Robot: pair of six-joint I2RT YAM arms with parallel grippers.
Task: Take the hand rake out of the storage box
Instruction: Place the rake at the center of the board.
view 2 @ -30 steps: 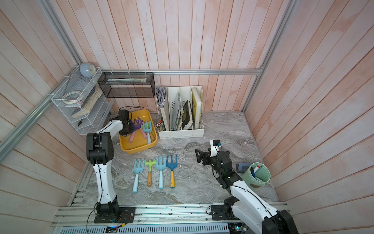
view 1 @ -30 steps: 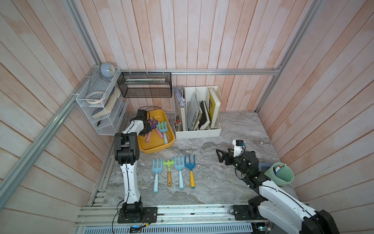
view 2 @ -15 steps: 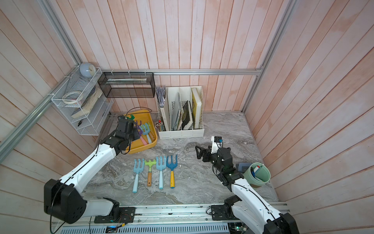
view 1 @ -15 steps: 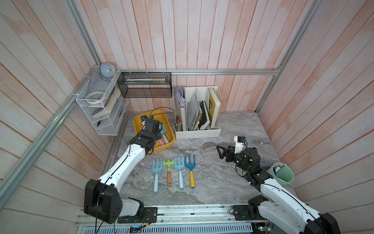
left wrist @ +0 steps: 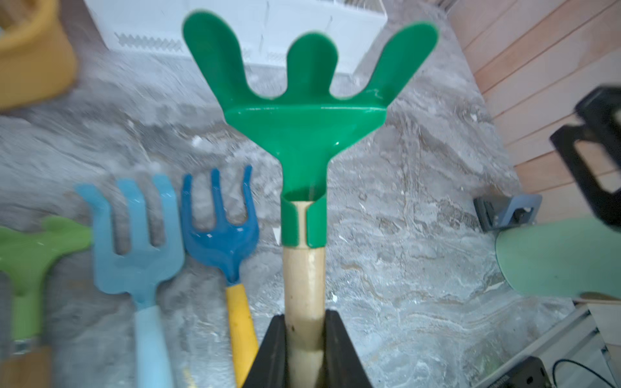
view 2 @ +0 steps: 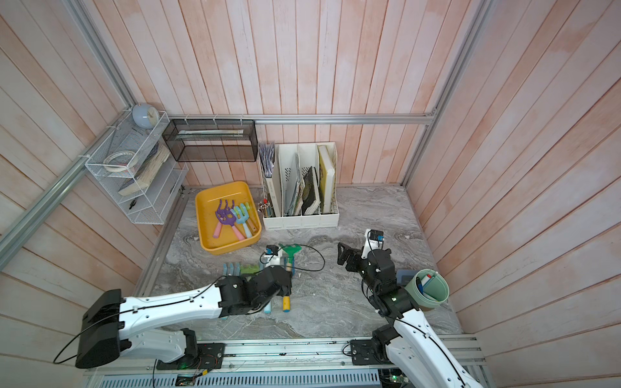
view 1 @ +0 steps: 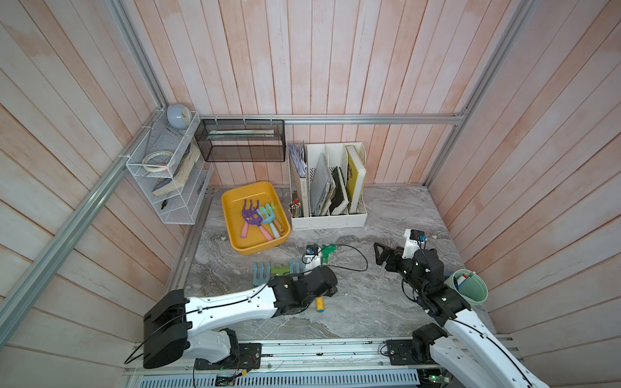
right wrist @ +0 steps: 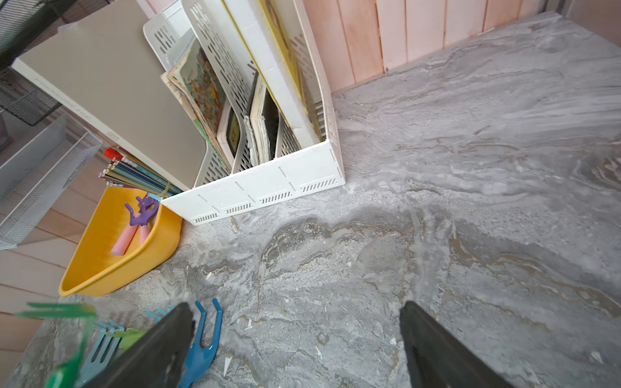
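My left gripper [left wrist: 305, 322] is clamped on the pale wooden handle of the green hand rake [left wrist: 304, 111], with a black finger pressed against each side of it. The rake's three broad tines point away from my wrist, toward the white file organizer [view 1: 327, 221]. In both top views the hand rake is outside the yellow storage box [view 1: 240, 196], over the grey marbled surface [view 1: 369, 302] in front of the box. I cannot tell whether its head touches the surface.

Just beside it lies a row of tools: a dark blue fork [left wrist: 220, 231] with a yellow handle, then a pale blue fork [left wrist: 134, 235], then a lime green one [left wrist: 30, 248]. A purple rake [view 1: 250, 213] and a light blue rake [view 1: 268, 215] lie in the box.

My right gripper [right wrist: 295, 315] hangs wide and empty above bare surface, well apart from the hand rake, with a mint cup [view 1: 470, 290] near that arm.
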